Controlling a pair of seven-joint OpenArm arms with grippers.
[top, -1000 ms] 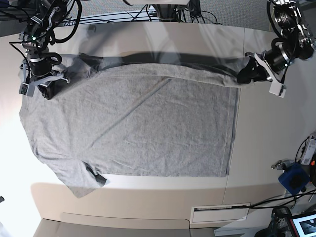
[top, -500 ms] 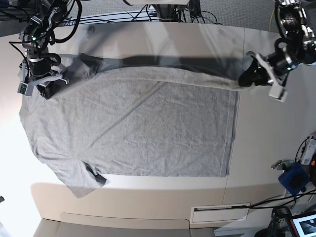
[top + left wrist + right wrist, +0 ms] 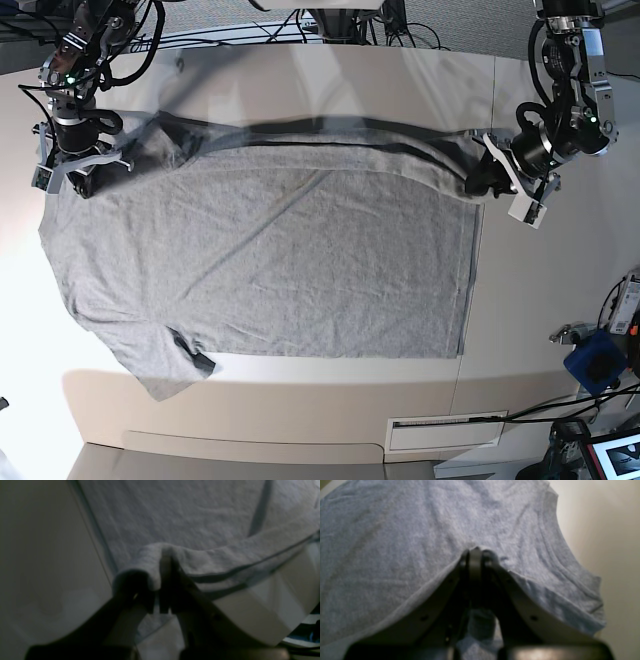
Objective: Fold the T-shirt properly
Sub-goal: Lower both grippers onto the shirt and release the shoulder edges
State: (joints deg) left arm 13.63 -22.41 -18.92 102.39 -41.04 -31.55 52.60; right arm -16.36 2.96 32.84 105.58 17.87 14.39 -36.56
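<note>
while spread flat across the table (image 3: 560,300), grey t-shirt (image 3: 270,260) raised along far edge; left pincer (image 3: 478,180) pinching hem corner, right pincer (image 3: 82,172) pinching shoulder fabric near collar.

The left end effector (image 3: 165,580) pinches a raised fold of the T-shirt (image 3: 180,520).

Bare table (image 3: 320,400) beyond T-shirt (image 3: 300,270)

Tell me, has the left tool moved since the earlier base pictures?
Yes. In the base view the left tool, shut on the T-shirt edge, has shifted left and slightly down, inward past the table seam.
</note>
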